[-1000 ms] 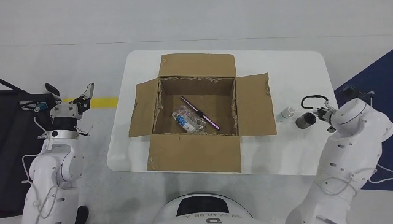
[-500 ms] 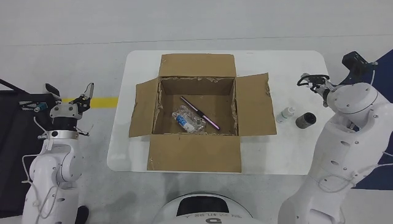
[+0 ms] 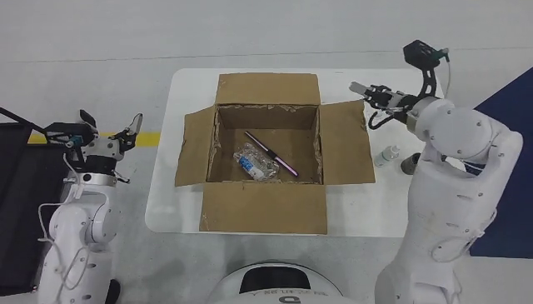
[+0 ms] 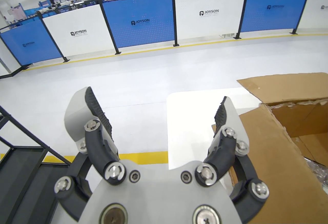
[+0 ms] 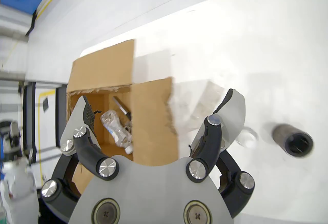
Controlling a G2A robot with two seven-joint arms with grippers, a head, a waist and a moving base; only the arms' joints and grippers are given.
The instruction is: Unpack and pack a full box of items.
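Cardboard box (image 3: 266, 89) sits at the middle of the white counter (image 3: 408, 204) with all four flaps folded out flat. The back flap lies close to the counter's far edge and the front flap nearly reaches the near edge. A narrow bare strip is left beyond the left flap, and a much wider stretch of bare counter lies past the right flap. Inside the box, a crumpled clear bottle (image 3: 255, 164) lies on the floor of it, just beside a dark pen (image 3: 271, 152) that lies slantwise; the walls around them have ragged torn rims. On the wide right-hand stretch a small vial (image 3: 387, 155) stands just off the right flap's outer edge, and a dark cylinder (image 5: 292, 136) stands upright just beyond it, nearer the counter's right edge and partly hidden by the right arm from above. The right pincer (image 5: 157, 94) hangs above the counter by the back corner of the right flap, its fingers spread wide with nothing between them. The left pincer (image 4: 156, 96) is held off the counter's left edge, over the floor near a yellow line (image 3: 150, 138) and a black rack (image 4: 25, 158), fingers likewise spread and empty.
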